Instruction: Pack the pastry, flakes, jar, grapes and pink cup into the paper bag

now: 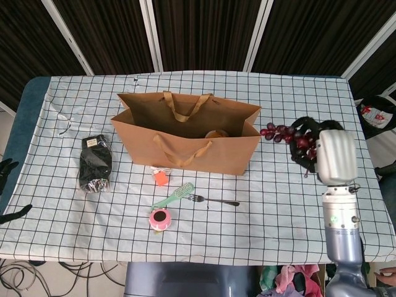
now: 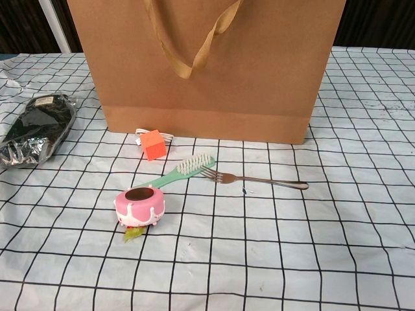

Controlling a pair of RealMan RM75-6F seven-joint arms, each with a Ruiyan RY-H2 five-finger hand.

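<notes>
The brown paper bag (image 1: 185,141) (image 2: 207,71) stands open in the middle of the checked table, with a round tan thing (image 1: 216,133) inside. My right hand (image 1: 325,151) hangs in the air to the right of the bag and grips the dark red grapes (image 1: 281,132), which trail left toward the bag's right end. The chest view does not show this hand. A pink pastry (image 1: 160,219) (image 2: 139,205) sits in front of the bag. A black foil packet (image 1: 96,162) (image 2: 35,128) lies to the bag's left. Only dark, spread fingertips of my left hand (image 1: 6,166) show at the far left edge.
Between the bag and the pastry lie a small orange cube (image 1: 161,178) (image 2: 154,144), a green brush (image 1: 175,194) (image 2: 180,171) and a metal fork (image 1: 215,200) (image 2: 259,180). The tablecloth (image 1: 291,204) runs to the front edge.
</notes>
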